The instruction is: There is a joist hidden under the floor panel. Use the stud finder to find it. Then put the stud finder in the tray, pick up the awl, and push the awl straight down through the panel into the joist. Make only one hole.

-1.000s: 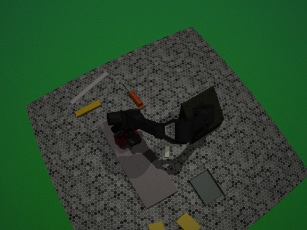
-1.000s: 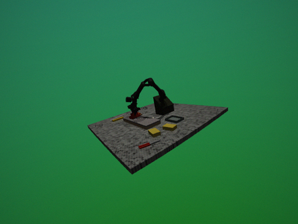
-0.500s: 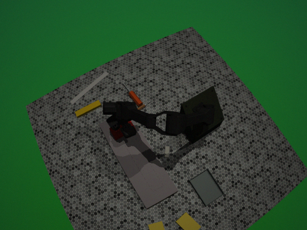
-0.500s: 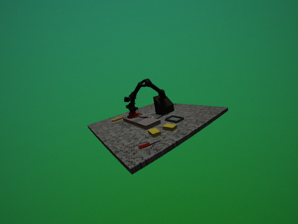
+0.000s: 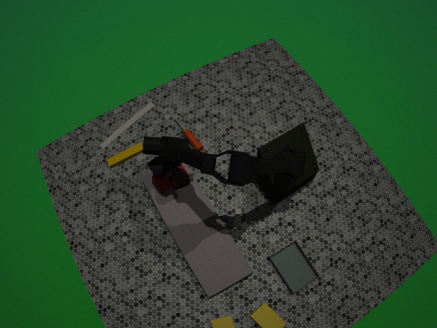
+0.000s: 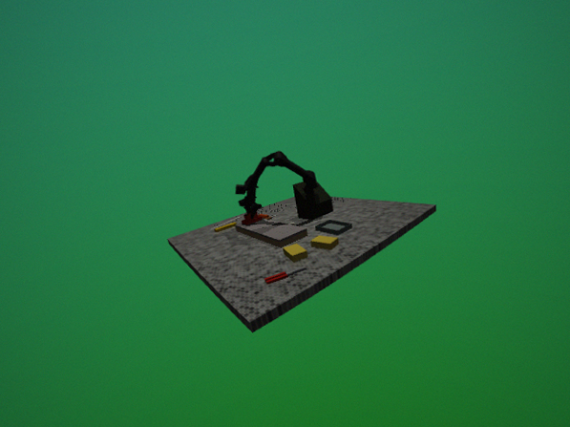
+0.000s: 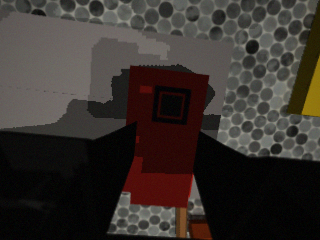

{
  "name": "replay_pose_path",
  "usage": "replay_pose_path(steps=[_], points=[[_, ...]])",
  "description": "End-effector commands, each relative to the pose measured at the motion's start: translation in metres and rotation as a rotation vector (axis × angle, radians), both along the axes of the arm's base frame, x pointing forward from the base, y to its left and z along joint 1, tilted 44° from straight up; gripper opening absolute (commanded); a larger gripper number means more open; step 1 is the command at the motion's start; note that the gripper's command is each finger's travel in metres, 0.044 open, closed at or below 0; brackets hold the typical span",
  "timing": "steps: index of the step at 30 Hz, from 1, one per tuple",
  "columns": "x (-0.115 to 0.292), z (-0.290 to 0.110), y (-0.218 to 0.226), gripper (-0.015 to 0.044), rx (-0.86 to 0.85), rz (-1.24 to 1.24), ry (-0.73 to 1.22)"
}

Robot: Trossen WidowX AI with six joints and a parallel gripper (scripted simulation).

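Note:
My gripper (image 5: 170, 176) (image 6: 251, 215) (image 7: 163, 128) is shut on the red stud finder (image 5: 162, 184) (image 6: 248, 221) (image 7: 167, 150). A black square outline shows on its dark red top. It is over one end of the pale floor panel (image 5: 225, 262) (image 6: 287, 232) (image 7: 45, 55); I cannot tell whether it touches. The grey tray (image 5: 293, 267) (image 6: 333, 226) is empty. A tan-handled tool (image 5: 203, 151) (image 7: 181, 222), perhaps the awl, lies just beyond that panel end, mostly hidden by the arm. An orange-handled tool (image 5: 192, 139) (image 7: 200, 229) lies beside it. The joist is hidden.
A yellow bar (image 5: 125, 154) (image 6: 225, 227) (image 7: 312, 92) and a long white strip (image 5: 128, 124) lie beyond the panel's end. A small white block (image 5: 237, 216) lies beside the panel. Two yellow blocks (image 5: 268, 316) (image 6: 295, 252) and a red-handled tool (image 6: 276, 277) lie past its other end.

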State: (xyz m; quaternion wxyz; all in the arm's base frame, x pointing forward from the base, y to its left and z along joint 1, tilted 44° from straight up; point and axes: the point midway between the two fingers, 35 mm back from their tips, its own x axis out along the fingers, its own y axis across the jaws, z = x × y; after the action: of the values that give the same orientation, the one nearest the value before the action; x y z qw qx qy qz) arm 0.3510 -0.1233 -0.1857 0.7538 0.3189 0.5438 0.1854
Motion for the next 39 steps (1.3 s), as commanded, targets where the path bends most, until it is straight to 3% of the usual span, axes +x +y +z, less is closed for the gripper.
replay_pose_path(steps=[1, 7, 21, 27, 39], points=[[0.0, 0.001, 0.001, 0.0, 0.001, 0.0, -0.001], [0.001, 0.008, -0.008, 0.0, -0.001, 0.0, -0.001], [-0.007, 0.07, -0.072, 0.0, -0.007, 0.004, 0.001], [-0.001, 0.079, -0.065, 0.0, -0.019, 0.026, -0.012], [0.034, 0.136, -0.008, 0.0, -0.099, 0.185, -0.111]])
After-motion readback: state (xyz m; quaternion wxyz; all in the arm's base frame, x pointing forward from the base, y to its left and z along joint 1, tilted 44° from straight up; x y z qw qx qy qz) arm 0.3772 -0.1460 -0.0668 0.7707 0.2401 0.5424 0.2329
